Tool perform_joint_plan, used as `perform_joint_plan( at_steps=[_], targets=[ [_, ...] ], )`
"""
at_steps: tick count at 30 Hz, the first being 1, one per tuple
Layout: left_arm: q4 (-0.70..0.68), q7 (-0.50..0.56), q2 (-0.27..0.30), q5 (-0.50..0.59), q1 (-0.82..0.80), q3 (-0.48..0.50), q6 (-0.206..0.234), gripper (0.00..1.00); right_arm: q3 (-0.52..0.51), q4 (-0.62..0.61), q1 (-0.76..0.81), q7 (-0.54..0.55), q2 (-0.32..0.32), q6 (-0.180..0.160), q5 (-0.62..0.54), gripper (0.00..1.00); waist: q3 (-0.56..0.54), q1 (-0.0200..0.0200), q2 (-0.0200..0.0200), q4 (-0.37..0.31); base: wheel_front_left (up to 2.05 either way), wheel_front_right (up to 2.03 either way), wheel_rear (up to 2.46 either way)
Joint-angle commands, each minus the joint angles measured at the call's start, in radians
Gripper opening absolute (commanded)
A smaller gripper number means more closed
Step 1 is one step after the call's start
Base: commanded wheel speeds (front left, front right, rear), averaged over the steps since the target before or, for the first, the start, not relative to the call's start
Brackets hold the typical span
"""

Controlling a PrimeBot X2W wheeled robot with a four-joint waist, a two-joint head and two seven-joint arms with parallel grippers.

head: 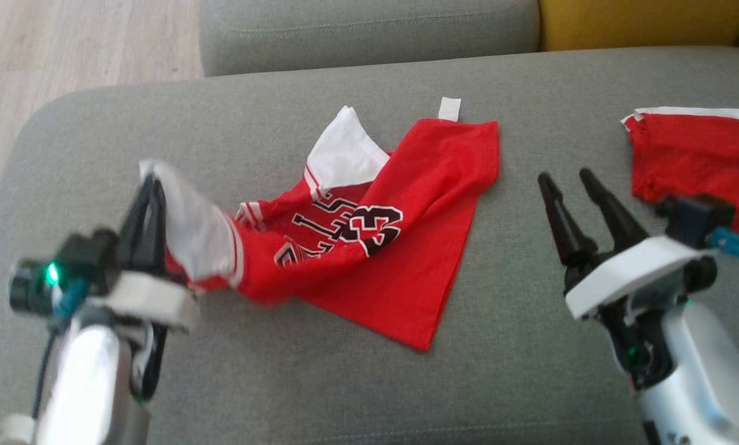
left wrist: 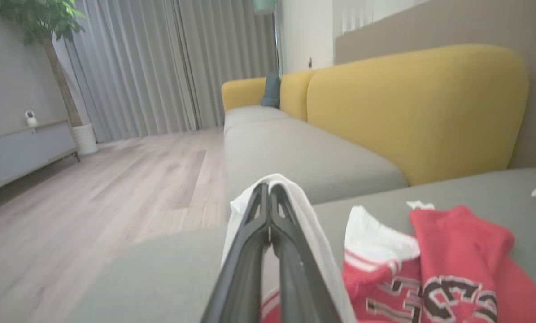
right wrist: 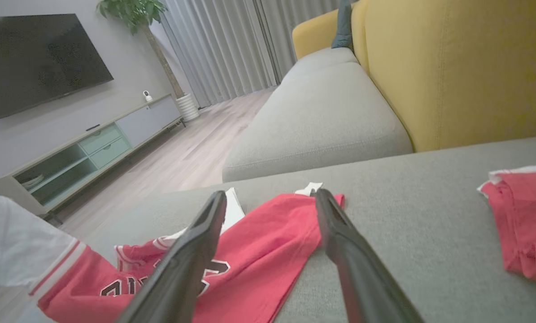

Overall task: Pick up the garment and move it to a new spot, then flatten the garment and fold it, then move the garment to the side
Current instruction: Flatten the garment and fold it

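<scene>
On the grey sofa seat [head: 530, 346] right in front of us, the red garment [head: 406, 259] sits roughly mid-cushion. It's rumpled, not flat. Most of it lies on the fabric with the dark printed "33" and some lettering facing up. A white flap is folded over near the top, and a small white tag [head: 449, 108] pokes out at the far edge.

Our left gripper [head: 149, 182] has its fingers pinched together on the garment's white end. That corner is lifted off the seat, so the cloth stretches from the fingers down to the rest of the pile. From the left wrist view we see the same thing. The left gripper [left wrist: 268, 187] is clamped tight, white cloth is draped around both fingers, and the red garment [left wrist: 451, 251] trails off to the right.

Our right gripper [head: 564, 177] is spread wide with nothing in it. It hangs over bare cushion just beside the garment's right edge, not touching it. In the right wrist view the right gripper [right wrist: 270, 194] points toward the red garment [right wrist: 268, 246], which shows between the two fingers.

A second red piece of clothing [head: 697, 154] with white trim lies well apart at the right edge of the seat. Past the cushion we've got a yellow backrest [right wrist: 456, 67], a wooden floor [left wrist: 93, 193], grey curtains [left wrist: 160, 63] and a TV [right wrist: 39, 58] on the wall.
</scene>
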Motion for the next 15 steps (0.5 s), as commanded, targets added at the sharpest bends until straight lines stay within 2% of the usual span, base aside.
perform_joint_plan(
  at_steps=[1, 7, 8, 9, 12, 15],
  targets=[
    [-0.012, -0.005, 0.035, -0.002, -0.014, 0.039, -0.005, 0.0, 0.011, -0.03, -0.009, -0.015, 0.006, -0.001, -0.015, 1.0, 0.003, 0.0, 0.0, 0.004, 0.0, 0.0, 0.0],
    [0.111, -0.005, 0.033, 0.018, 0.065, 0.002, -0.019, 0.0, -0.009, -0.013, 0.029, -0.04, 0.043, -0.001, -0.046, 1.0, 0.008, 0.0, 0.0, 0.023, 0.0, 0.0, 0.0],
    [0.129, -0.005, 0.033, 0.022, 0.068, 0.002, -0.013, 0.47, -0.01, -0.011, 0.032, -0.041, 0.047, -0.001, -0.051, 1.0, 0.008, 0.0, 0.0, 0.026, 0.0, 0.0, 0.0],
    [0.135, -0.005, 0.032, 0.026, 0.066, 0.006, -0.003, 1.0, -0.011, -0.009, 0.036, -0.041, 0.05, -0.001, -0.055, 1.0, 0.009, 0.0, 0.0, 0.031, 0.0, 0.0, 0.0],
    [0.123, -0.005, 0.018, 0.021, 0.059, 0.026, 0.027, 1.0, -0.011, -0.006, 0.044, -0.039, 0.058, -0.001, -0.067, 1.0, 0.009, 0.0, 0.0, 0.043, 0.0, 0.0, 0.0],
    [0.091, -0.005, 0.011, 0.004, 0.055, 0.056, 0.037, 1.0, -0.007, -0.005, 0.054, -0.04, 0.06, -0.001, -0.082, 1.0, 0.007, 0.0, 0.0, 0.052, 0.0, 0.0, 0.0]
  ],
)
